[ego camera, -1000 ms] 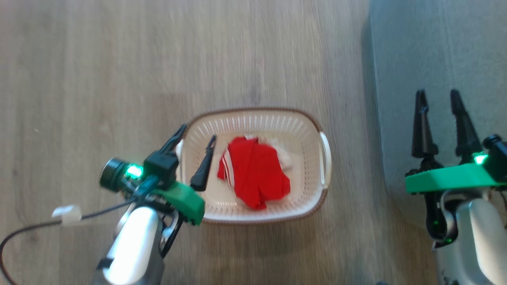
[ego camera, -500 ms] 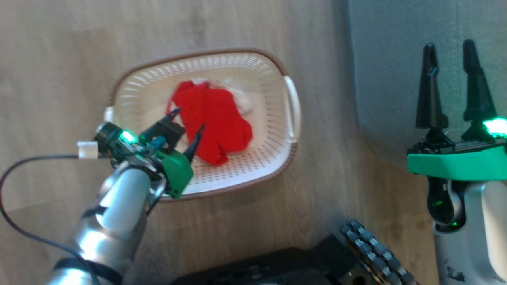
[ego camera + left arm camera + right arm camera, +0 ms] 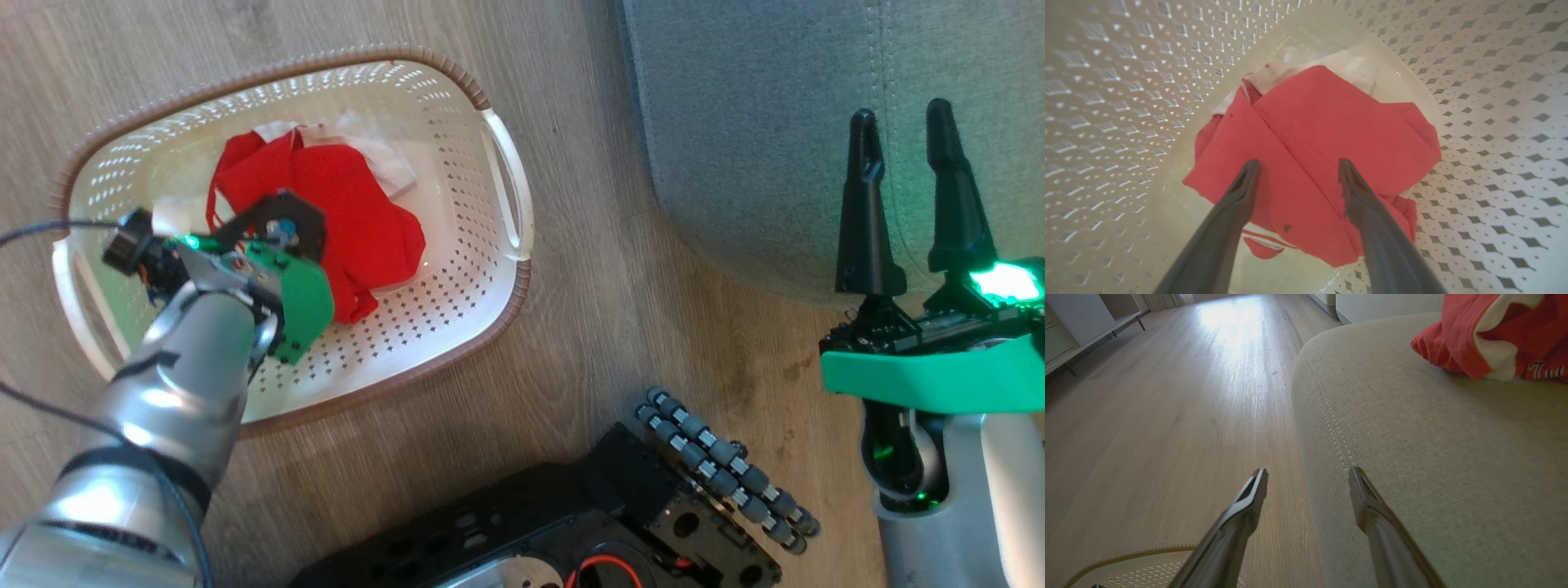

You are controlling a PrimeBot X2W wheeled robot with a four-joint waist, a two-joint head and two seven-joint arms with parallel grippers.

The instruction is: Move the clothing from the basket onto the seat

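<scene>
Red clothing (image 3: 359, 212) with white trim lies crumpled in the cream basket (image 3: 506, 302) on the floor. My left arm reaches down into the basket. In the left wrist view my left gripper (image 3: 1298, 167) is open, its fingertips spread just above the red clothing (image 3: 1331, 134), nothing held. A second red garment (image 3: 1457, 339) with white trim and lettering rests on the grey seat (image 3: 1433, 457). My right gripper (image 3: 898, 122) hangs open over the seat (image 3: 751, 122) near its rounded edge, empty; in the right wrist view the right gripper (image 3: 1308, 475) straddles the stitched seam.
Wooden floor (image 3: 620, 310) separates basket and seat. My dark base with its roller wheel (image 3: 718, 465) lies at the bottom. A black cable (image 3: 49, 229) trails from the left wrist. A low cabinet (image 3: 1073, 322) stands far across the floor.
The head camera has tilted down, shifting the whole picture. My left gripper has gone from the basket's near rim down over the red clothing, still open. The right gripper stays open by the seat.
</scene>
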